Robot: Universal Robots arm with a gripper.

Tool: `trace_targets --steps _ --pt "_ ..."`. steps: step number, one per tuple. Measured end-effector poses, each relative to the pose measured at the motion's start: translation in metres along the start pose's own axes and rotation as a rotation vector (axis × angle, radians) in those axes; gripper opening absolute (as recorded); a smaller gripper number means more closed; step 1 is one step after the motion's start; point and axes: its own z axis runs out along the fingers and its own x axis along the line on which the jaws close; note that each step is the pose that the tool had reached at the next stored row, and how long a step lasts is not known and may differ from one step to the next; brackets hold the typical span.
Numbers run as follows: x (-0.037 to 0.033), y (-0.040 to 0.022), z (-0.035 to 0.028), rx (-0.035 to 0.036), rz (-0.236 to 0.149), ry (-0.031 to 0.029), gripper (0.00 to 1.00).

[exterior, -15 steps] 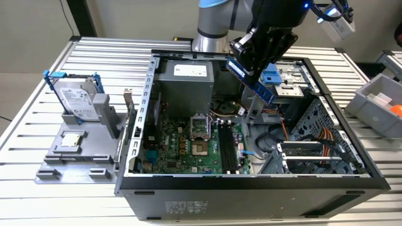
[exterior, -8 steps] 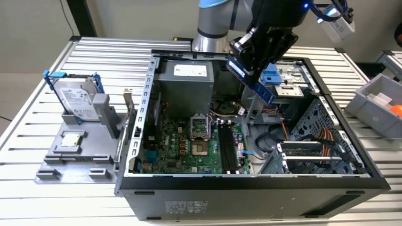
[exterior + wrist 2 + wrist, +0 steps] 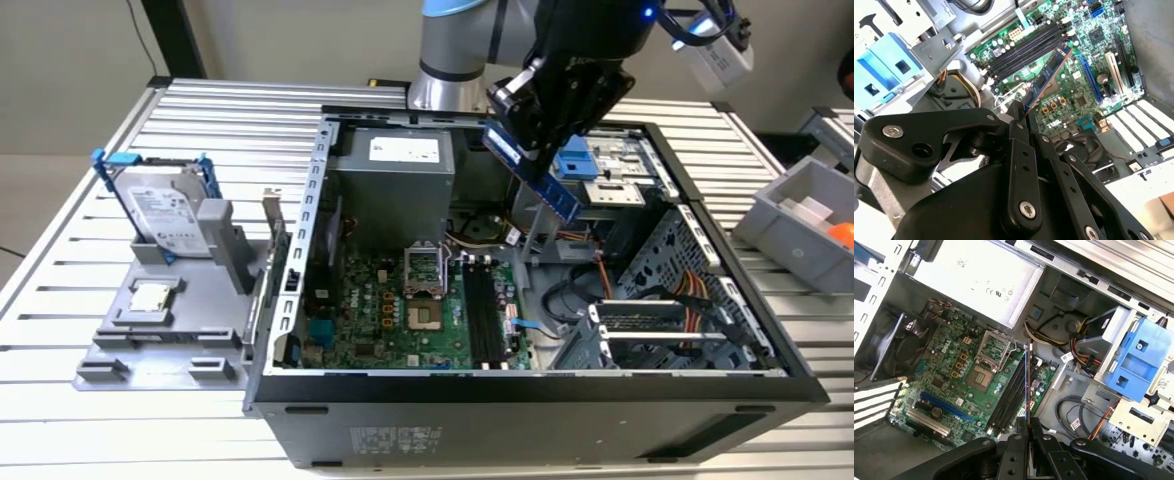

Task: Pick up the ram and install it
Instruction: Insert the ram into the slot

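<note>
1. Pinched in the gripper [image 3: 530, 140] near the middle of its length: the ram [image 3: 554, 185], with the fingers pressed together on its two flat faces, as seen in both wrist views.
2. Held in the air above the open computer case [image 3: 534, 400], clear of the green board [image 3: 387, 310] and touching nothing but the fingers.
3. Long axis running slantwise across the fingertips, sloping down toward the exterior view's right, with one end lowest and pointing into the case.
4. Dark memory slots [image 3: 483, 315] lying below the stick's lower end and toward the exterior view's left, well apart from it. Judged not yet seated and not yet squared up with them. Seen edge-on in the first wrist view, crossing the slots at a slight angle.
5. Counted: one arm, one gripper, one ram. One bank of slots, seemingly four, all bare. One hard drive [image 3: 167, 210] and one processor chip [image 3: 150, 300] on the grey stand [image 3: 214, 340] outside the case, at the exterior view's left, far from the gripper.
</note>
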Motion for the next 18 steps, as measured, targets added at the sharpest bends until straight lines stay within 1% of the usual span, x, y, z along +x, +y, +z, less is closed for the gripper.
trace_targets --steps 18 --pt "0.0000 0.0000 0.0002 -0.0031 0.103 -0.0025 0.00"
